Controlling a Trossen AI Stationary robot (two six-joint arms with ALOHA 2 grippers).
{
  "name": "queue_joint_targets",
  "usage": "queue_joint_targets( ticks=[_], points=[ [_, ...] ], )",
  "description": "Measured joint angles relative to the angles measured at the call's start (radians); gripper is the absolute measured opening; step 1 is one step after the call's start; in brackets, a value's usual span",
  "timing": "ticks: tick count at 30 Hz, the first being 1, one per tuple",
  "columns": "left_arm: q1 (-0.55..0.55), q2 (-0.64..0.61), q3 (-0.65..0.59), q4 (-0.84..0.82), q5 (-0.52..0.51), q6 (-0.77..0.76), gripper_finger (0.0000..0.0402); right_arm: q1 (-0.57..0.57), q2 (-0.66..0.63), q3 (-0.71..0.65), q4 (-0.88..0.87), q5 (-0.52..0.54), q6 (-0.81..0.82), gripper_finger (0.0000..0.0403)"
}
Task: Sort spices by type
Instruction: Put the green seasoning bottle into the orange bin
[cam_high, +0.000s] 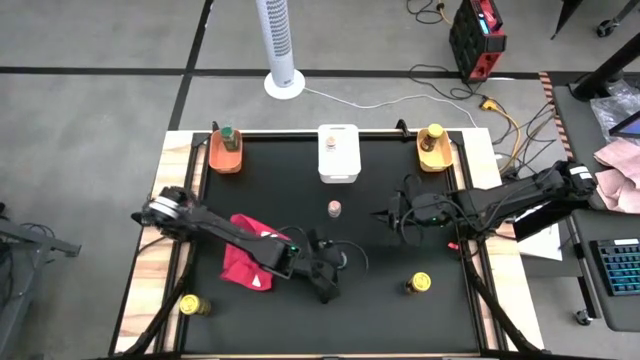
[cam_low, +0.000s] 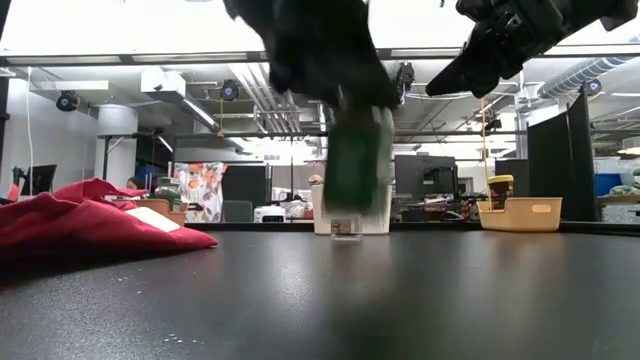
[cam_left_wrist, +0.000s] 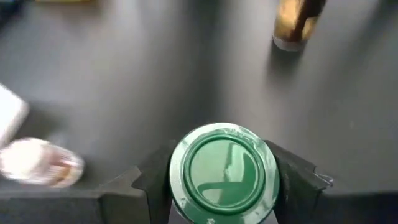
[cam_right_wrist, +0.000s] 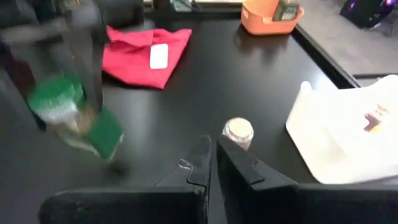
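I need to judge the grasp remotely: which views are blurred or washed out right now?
Low view: the green-lidded jar is smeared and dark against bright ceiling lights. Right wrist view: the same jar is streaked with blur. Left wrist view: its lid is sharp between the left end effector fingers, with glare on top. High view: clear.

The white rectangular plastic bin stands at the far edge of the black tabletop. Beside it are an orange bin and a yellow bin. Just before it stands a small pink-lidded jar. Farther toward the near edge, the left hand hovers beside a crumpled red cloth. The right hand hangs to the right of the pink-lidded jar.
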Motion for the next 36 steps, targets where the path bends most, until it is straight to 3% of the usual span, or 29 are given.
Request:
queue_joint_targets(
  ticks=[7,12,19,29,36],
  points=[
    [-0.011,-0.140,-0.007,-0.155,-0.201,-0.046,0.0185,0.000,0.000,-0.015,0.090,0.000,-0.016,0.0018],
    [0.013,-0.232,-0.006,-0.358,-0.354,-0.156,0.0185,0.000,0.000,-0.016,0.092,0.057,0.018,0.0018],
    [0.062,-0.352,-0.024,-0.620,-0.489,-0.323,0.0184,-0.026,0.000,-0.019,0.090,0.106,0.057,0.0018],
    [0.162,-0.590,-0.234,-0.650,-0.596,-0.450,0.0185,-0.092,0.000,-0.020,0.090,0.106,0.062,0.0018],
    [0.291,-0.759,-0.380,-0.624,-0.562,-0.533,0.0185,-0.171,0.000,-0.020,0.106,0.106,0.061,0.0017]
  ],
)
